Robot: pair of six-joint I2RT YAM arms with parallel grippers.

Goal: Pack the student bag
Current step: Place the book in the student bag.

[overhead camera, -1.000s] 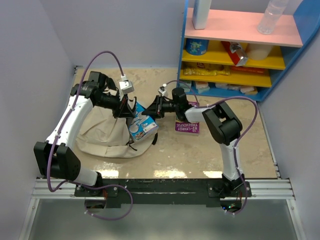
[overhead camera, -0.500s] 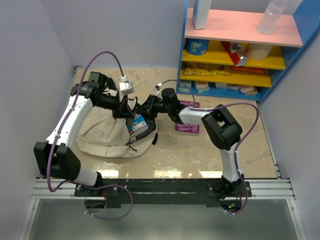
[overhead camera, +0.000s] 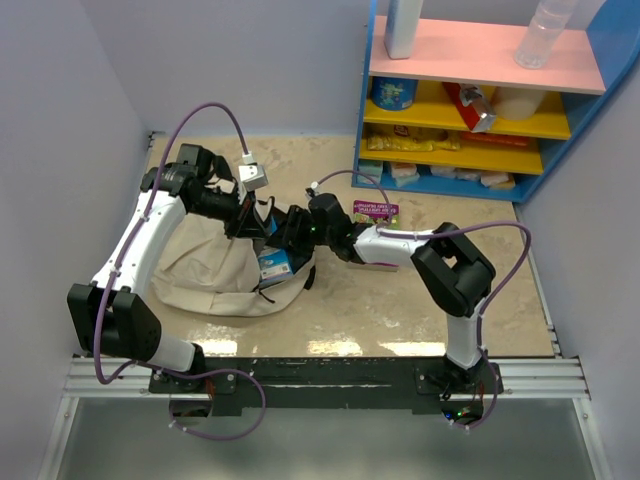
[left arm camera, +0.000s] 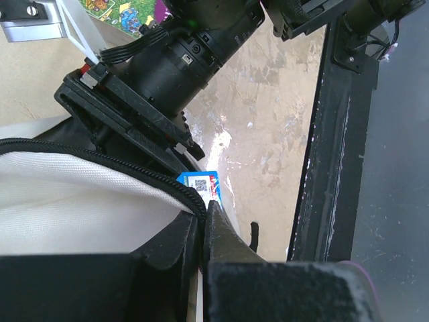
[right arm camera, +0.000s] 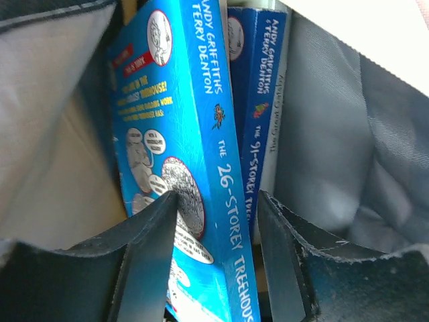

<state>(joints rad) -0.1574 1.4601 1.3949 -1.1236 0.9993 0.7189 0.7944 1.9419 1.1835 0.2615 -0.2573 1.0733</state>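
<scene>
Bag (overhead camera: 205, 275) lay slumped at table's (overhead camera: 400, 310) 9 o'clock side, mouth facing 3. L gripper (left arm camera: 203, 215) was clenched on bag's zip rim, lifting it so the mouth gaped for loading. R gripper (right arm camera: 218, 201) sat inside the mouth, jaws parted round blue book (right arm camera: 174, 100) w/ slack on one side: released, prob. so book could settle upright beside navy book (right arm camera: 258, 100). Purple book (overhead camera: 372, 212) lay outside, at 2 o'clock of mouth.

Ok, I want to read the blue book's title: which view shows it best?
Right wrist: the 26-Storey Treehouse book sits close up inside the student bag, spine lettering legible. Top external shows a small blue patch at the bag's mouth; left wrist, a barcoded corner.
</scene>
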